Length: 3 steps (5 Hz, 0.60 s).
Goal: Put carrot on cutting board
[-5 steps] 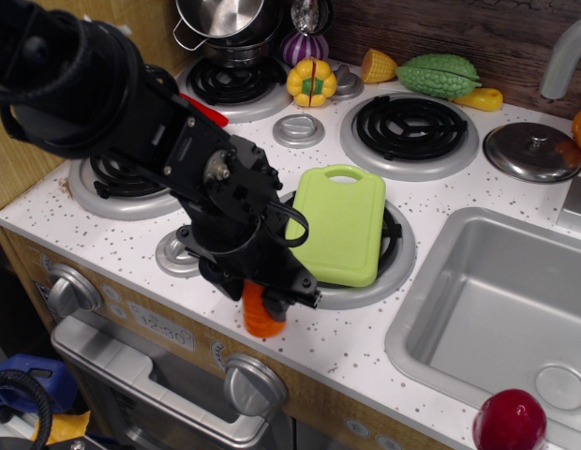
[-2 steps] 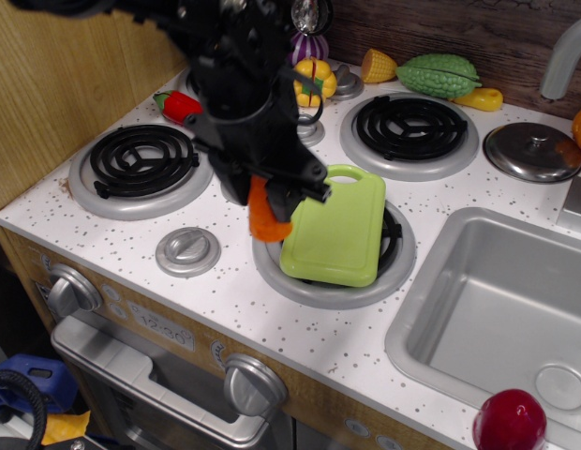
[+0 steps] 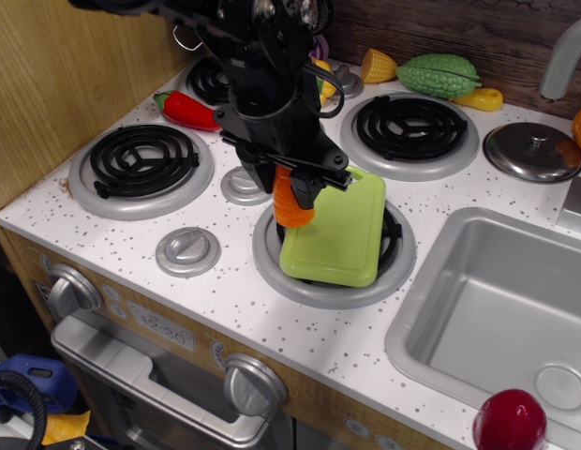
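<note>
Since the earlier frames I have gone up and to the right: 1 s ago my gripper was low at the front edge of the counter, and 0.4 s ago it was left of the green board; now it hangs over the board's left edge. My jaws are closed on the carrot, holding its upper part, w/ the orange body pointing down below them. I cannot tell if the carrot's lower end touches the board or is just above it; it overlaps the board's left rim in this view.

The cutting board lies on the front middle burner, a bit tilted, w/ the oval handle hole at the far end, partly hidden behind my gripper. It did not move between frames.

Other things: a red chili pepper lies on the counter behind the front left burner, which was hidden by my arm 1 s ago. A small round knob sits in front, between the two front burners. At the back are a green bumpy vegetable, a yellow corn piece beside it, and a round metal lid to the right of the back burner. The sink is on the right, and a dark red ball sits at its front corner.
</note>
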Tool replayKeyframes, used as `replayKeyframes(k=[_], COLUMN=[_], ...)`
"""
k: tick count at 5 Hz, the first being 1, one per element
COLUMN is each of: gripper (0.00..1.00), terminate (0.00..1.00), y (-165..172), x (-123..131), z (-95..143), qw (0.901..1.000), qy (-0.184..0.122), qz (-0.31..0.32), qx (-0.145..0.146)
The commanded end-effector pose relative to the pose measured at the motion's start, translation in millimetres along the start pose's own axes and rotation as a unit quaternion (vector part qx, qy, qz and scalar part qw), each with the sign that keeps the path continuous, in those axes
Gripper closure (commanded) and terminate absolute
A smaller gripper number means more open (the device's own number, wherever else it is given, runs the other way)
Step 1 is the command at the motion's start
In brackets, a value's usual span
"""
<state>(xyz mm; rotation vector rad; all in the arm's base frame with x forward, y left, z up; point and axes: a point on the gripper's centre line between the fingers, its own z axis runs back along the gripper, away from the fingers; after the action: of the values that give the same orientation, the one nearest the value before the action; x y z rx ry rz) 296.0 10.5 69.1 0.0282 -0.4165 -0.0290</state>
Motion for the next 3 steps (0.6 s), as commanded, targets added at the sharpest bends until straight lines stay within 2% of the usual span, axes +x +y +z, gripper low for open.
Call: replayKeyframes(k=[1,3], gripper=[0.00,0.00], terminate=[0.00,0.00], y=[-11.2,-10.2], x=[11.8,9.1], z=[-3.8,-7.9], qw=[0.9994,0.9982], qy=[-0.036,-0.060], qz=[-0.002,-0.004], qx=[0.002,-0.009])
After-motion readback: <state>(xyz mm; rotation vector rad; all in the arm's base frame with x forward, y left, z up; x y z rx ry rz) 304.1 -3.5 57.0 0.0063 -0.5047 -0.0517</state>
